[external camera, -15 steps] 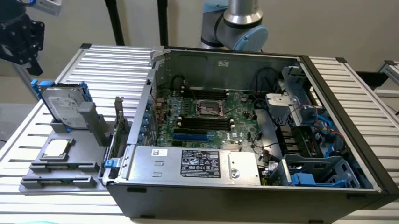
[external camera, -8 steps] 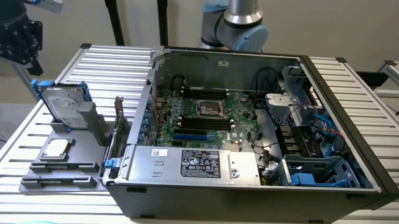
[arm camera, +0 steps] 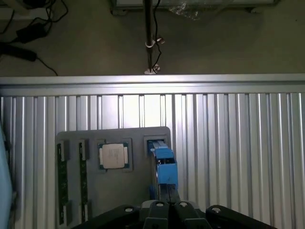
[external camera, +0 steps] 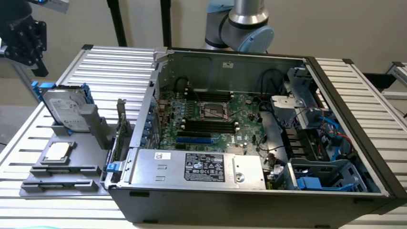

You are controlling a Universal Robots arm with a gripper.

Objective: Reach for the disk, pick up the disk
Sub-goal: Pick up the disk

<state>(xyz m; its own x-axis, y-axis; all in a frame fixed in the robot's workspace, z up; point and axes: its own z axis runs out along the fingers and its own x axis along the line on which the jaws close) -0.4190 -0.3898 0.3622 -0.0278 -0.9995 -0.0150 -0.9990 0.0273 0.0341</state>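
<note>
Gripper [external camera: 38, 64]: hanging high at the exterior view's left, well above the disk and touching nothing.
Fingers [arm camera: 160, 212]: pressing flat together in the wrist view, gripping nothing.
Disk [external camera: 66, 109]: standing on edge in the tray, leaning back a little, near the table's corner at the exterior view's left.
Disk, exterior view: turning its broad silver face and white label to the camera, blue rails framing both long sides.
Disk, wrist view: appearing edge-on from above as a narrow blue rail, lining up with the fingers.
Tray [arm camera: 128, 191]: lying flat on the table, carrying the disk, the chip and the memory sticks.
Chip [external camera: 57, 151]: sitting flat in a square pocket just beside the disk.
Memory sticks [arm camera: 59, 183]: standing in two slots on the chip's far side from the disk, showing plainly in the wrist view.
Case [external camera: 254, 119]: lying open at the exterior view's right of the tray, exposing its board.
Arm [external camera: 245, 21]: rising behind the case.
Table [external camera: 114, 62]: bearing everything on metal slats.
Floor [arm camera: 71, 47]: showing beyond the table's edge in the wrist view, cables [arm camera: 28, 33] trailing across it.
</note>
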